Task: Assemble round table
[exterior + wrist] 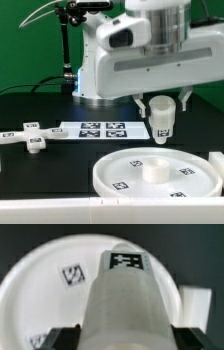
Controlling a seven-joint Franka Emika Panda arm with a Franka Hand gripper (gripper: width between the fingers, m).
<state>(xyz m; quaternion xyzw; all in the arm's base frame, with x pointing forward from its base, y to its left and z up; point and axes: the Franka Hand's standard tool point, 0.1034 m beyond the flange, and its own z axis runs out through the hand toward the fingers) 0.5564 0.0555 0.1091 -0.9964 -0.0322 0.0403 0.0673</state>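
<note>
The gripper [162, 106] is closed on the short leg [163, 118]. Its two fingers [62, 338] press on the leg's two sides, as the wrist view shows. The leg is up in the air and touches nothing else.

The leg stands upright, so its long side runs up and down. The round top [155, 176] lies flat on the black table [40, 172], below the leg. The wrist view looks down along the leg and sees the white top [40, 280] spread out under it. The leg hides the middle of the top in that view, but the two are not yet lined up. The exterior view shows a gap between the leg's lower end and the top. The next move is probably to bring the leg's lower end over the small round bump in the middle of the top.

The cross-shaped base [26, 137] lies well apart, toward the exterior view's left. The marker board [100, 130] lies flat between the base and the leg.

There are no words or brand names to read. There are only small black-and-white square tags. One tag [125, 260] sits on the leg, and others sit on the top, the base and the marker board.
</note>
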